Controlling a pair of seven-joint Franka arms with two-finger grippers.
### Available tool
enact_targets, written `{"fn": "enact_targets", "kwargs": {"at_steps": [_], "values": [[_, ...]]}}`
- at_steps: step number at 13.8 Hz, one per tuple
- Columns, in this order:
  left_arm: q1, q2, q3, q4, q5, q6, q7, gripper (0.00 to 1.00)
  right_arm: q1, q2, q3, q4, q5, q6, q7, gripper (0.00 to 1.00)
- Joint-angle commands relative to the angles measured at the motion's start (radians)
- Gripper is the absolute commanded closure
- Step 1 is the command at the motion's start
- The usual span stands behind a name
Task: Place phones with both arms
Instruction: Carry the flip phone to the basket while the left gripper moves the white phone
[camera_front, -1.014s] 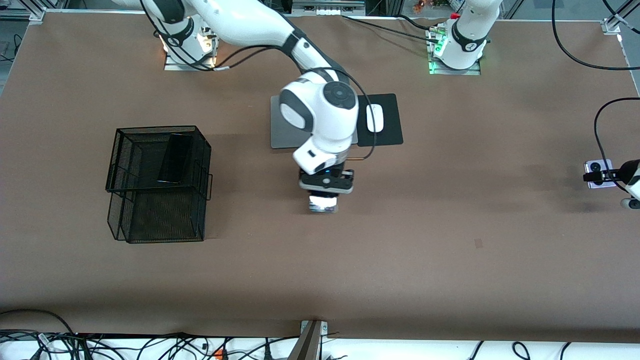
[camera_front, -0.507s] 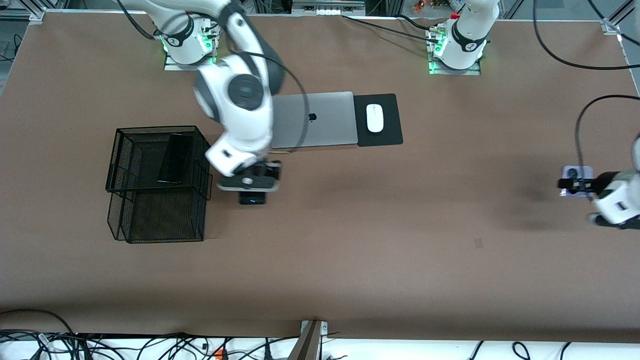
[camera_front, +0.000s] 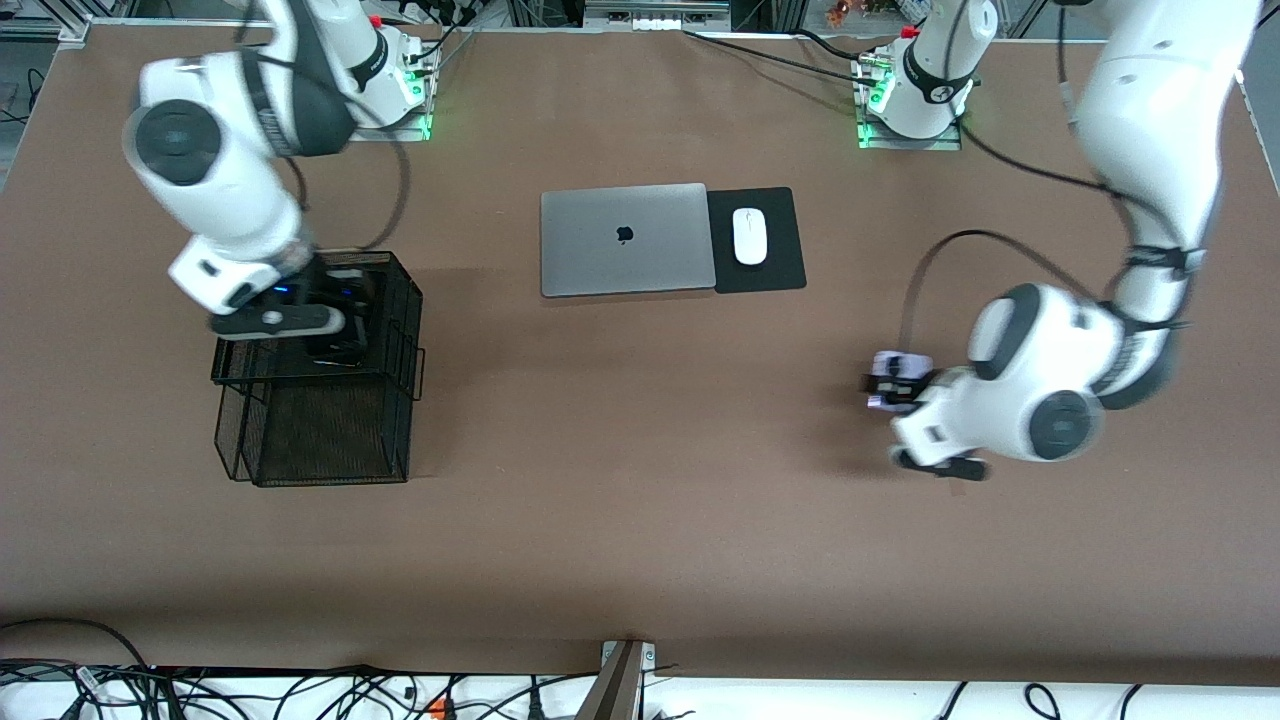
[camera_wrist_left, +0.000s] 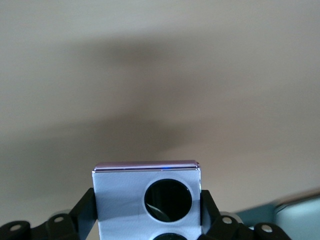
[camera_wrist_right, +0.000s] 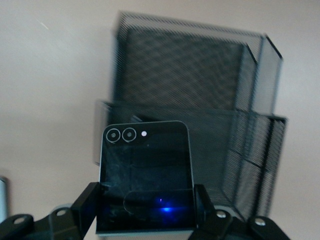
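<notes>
Claw (camera_front: 330, 335) of the right arm hangs over the black wire basket (camera_front: 330, 440) at the right arm's end of the table (camera_front: 640, 520), its fingers clamped on the small black folded phone (camera_wrist_right: 145, 175). In the right wrist view that phone sits flat between the two fingers, two ringed lenses and a small dot near one corner, with the basket's mesh compartments just below it. A long black phone (camera_front: 362, 300) lies in the basket's upper compartment, the one farther from the front camera, partly hidden by the claw.

Well away from the basket, toward the left arm's end of the table, the left claw (camera_front: 885, 388) is up over bare table, gripping the lilac-white phone (camera_front: 892, 375). The left wrist view shows this phone (camera_wrist_left: 147, 200) held by its two edges, one round black lens fully in view and a second one cut off at the picture's edge.

Between the basket and the left claw, farther from the front camera than either, a closed silver laptop (camera_front: 627, 240) rests on the table. Touching it on the side away from the basket is a black mouse pad (camera_front: 780, 270) with a white mouse (camera_front: 749, 236) on it.
</notes>
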Motion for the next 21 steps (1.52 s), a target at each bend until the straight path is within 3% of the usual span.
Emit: {"fn": "enact_targets", "kwargs": {"at_steps": [1, 4, 9, 14, 15, 16, 17, 18, 21], "values": [[-0.112, 0.040, 0.013, 0.030, -0.040, 0.120, -0.154, 0.41, 0.009, -0.051, -0.095, -0.099, 0.015, 0.033, -0.103, 0.45], [-0.210, 0.096, 0.013, 0.030, -0.041, 0.298, -0.260, 0.41, 0.008, -0.045, -0.170, -0.167, 0.015, 0.102, -0.168, 0.45], [-0.367, 0.173, 0.046, 0.032, -0.033, 0.508, -0.383, 0.41, -0.012, 0.035, -0.187, -0.182, 0.017, 0.216, -0.186, 0.44], [-0.441, 0.182, 0.091, 0.030, -0.032, 0.546, -0.383, 0.41, -0.023, 0.093, -0.187, -0.177, 0.125, 0.222, -0.188, 0.42], [-0.441, 0.182, 0.092, 0.030, -0.033, 0.546, -0.383, 0.36, -0.028, 0.093, -0.187, -0.177, 0.136, 0.219, -0.186, 0.41], [-0.439, 0.179, 0.092, 0.030, -0.029, 0.546, -0.383, 0.00, -0.028, 0.095, -0.187, -0.176, 0.139, 0.221, -0.186, 0.35], [-0.438, 0.169, 0.091, 0.030, -0.029, 0.546, -0.383, 0.00, -0.028, 0.099, -0.187, -0.176, 0.141, 0.218, -0.180, 0.10], [-0.430, 0.155, 0.089, 0.029, -0.033, 0.538, -0.382, 0.00, -0.028, 0.104, -0.187, -0.173, 0.141, 0.213, -0.183, 0.00], [-0.397, 0.060, 0.088, 0.026, -0.037, 0.417, -0.383, 0.00, -0.026, 0.101, -0.187, -0.139, 0.141, 0.179, -0.185, 0.00]]}}
